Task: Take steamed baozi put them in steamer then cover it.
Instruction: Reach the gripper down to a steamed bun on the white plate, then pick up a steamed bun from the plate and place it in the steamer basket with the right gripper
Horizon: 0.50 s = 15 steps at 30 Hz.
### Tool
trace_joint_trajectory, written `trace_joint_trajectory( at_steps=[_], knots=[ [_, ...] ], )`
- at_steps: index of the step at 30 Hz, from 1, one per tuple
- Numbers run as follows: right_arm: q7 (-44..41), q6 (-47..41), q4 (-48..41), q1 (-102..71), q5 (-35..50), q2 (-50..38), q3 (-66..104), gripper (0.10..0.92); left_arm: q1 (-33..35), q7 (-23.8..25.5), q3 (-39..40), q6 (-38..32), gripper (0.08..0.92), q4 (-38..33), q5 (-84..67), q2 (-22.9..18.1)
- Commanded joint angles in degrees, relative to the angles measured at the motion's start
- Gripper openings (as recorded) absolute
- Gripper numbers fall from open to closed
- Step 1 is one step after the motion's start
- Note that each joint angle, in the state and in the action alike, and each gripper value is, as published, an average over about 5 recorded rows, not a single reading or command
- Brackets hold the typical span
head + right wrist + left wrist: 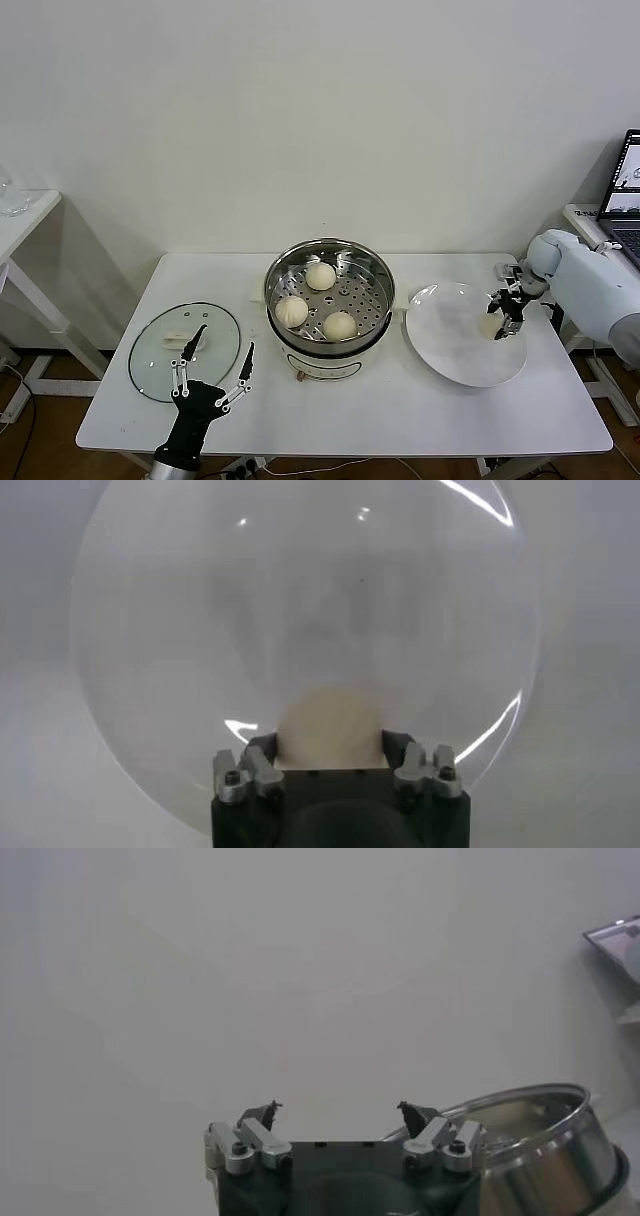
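the bench is a white, smooth rectangular top with rounded corners. near the middle of it, a little toward the far edge, stands the steamer, a round polished steel pot on a white base, its perforated tray already carrying three steamed baozi; they look soft, matte and cream-white. toward the right edge lies a flat white plate, glossy and shallow. toward the front left corner lies the lid, a clear glass disc with a pale handle, flat on the bench.

the step in hand looks like the pick of the fourth bun. the last baozi sits on the plate's right part, toward the right edge of the bench, and the right gripper is down on it; in the right wrist view the bun fills the space between the two fingers, which are still closing on it, and it is not yet lifted clear of the plate.

next move, as i judge it: lift straight up, carry toward the bench's middle and set the bun in the free part of the tray, gently, since the dough will dent. then the lid goes on.

the left gripper waits at the front edge near the lid, its fingers spread wide and holding nothing.
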Motion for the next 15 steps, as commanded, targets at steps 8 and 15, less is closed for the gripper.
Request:
trace_joint_trajectory(
  at_steps=[8, 15],
  knots=[
    [-10.8, -4.9, 18.1, 25.2, 17.4, -0.7, -19.8, 0.679, -0.3, 0.0, 0.4, 0.0, 0.823, -0.4, 0.0, 0.0],
    [-12.1, -9.4, 26.3, 39.0, 31.8, 7.1, -31.4, 0.679, -0.4, 0.0, 0.5, -0.3, 0.823, -0.4, -0.1, 0.5]
  ],
)
